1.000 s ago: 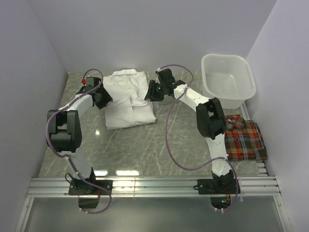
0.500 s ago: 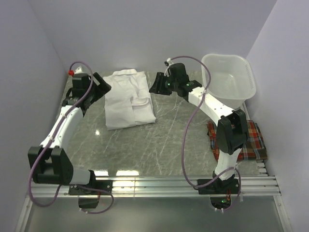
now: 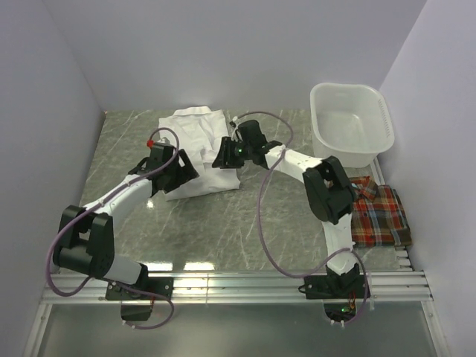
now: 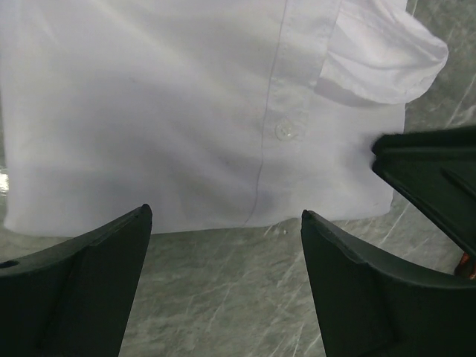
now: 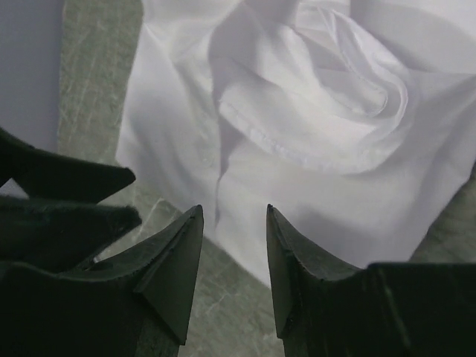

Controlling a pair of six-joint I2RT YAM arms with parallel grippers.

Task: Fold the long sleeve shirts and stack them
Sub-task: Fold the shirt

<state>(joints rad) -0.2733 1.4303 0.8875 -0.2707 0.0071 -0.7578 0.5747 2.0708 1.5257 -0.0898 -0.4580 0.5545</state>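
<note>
The white shirt (image 3: 195, 149) is plain, the plaid shirt (image 3: 383, 219) red, orange and dark, the table (image 3: 223, 223) marbled grey-green.

We see a white cloth shirt (image 3: 195, 141), smooth and matt; a grey marbled tabletop (image 3: 223, 223), glossy; a white plastic basin (image 3: 357, 152), slightly shiny.

No writing, label, brand or number is legible anywhere; any small print is perhaps too blurred.

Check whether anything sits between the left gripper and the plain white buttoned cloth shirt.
Nothing visible does. The left gripper hangs open at the near hem of the plain white buttoned shirt, only air between them.
</note>
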